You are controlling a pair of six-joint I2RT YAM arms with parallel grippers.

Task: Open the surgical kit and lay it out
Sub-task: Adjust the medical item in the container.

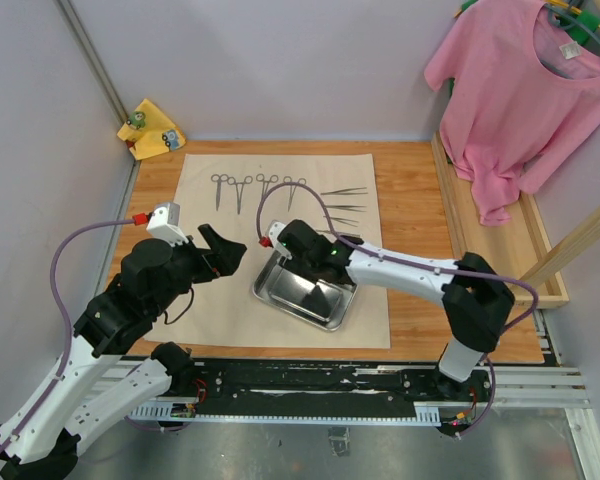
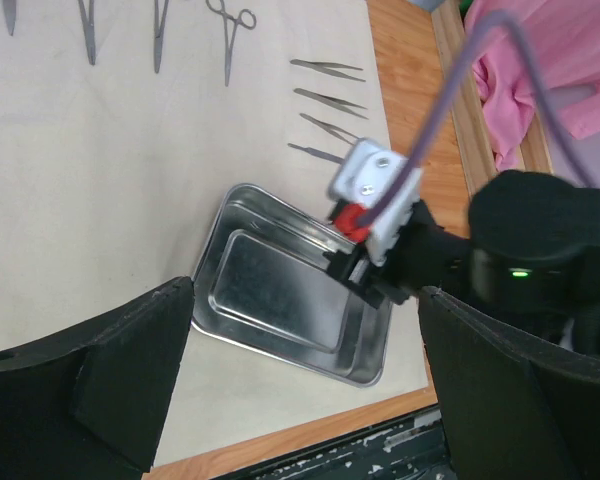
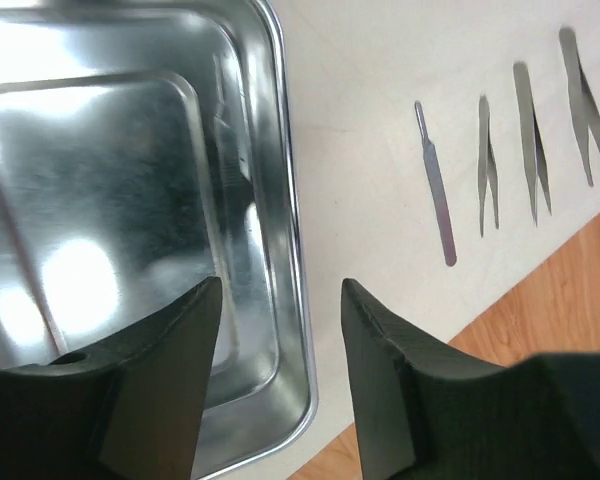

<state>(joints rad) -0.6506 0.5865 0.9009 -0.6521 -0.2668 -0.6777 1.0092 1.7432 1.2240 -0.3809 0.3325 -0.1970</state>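
The beige cloth wrap (image 1: 210, 300) lies spread flat on the wooden table. Ring-handled forceps (image 1: 238, 188) are lined up along its far side, and slim tweezers (image 1: 342, 208) lie to their right. The shiny steel tray (image 1: 300, 300) sits on the cloth's near half and holds nothing. My right gripper (image 3: 280, 290) is open astride the tray's rim (image 3: 292, 220), one finger inside the tray (image 3: 130, 180) and one over the cloth, neither visibly touching. The tweezers (image 3: 532, 140) lie just beyond. My left gripper (image 2: 305, 300) hangs wide open left of the tray (image 2: 280, 290), holding nothing.
A pink T-shirt (image 1: 520, 90) hangs at the back right above a wooden rail (image 1: 500, 230). A small yellow cloth (image 1: 152, 128) lies in the back left corner. Grey walls close in the left and far sides. Purple cables loop off both wrists.
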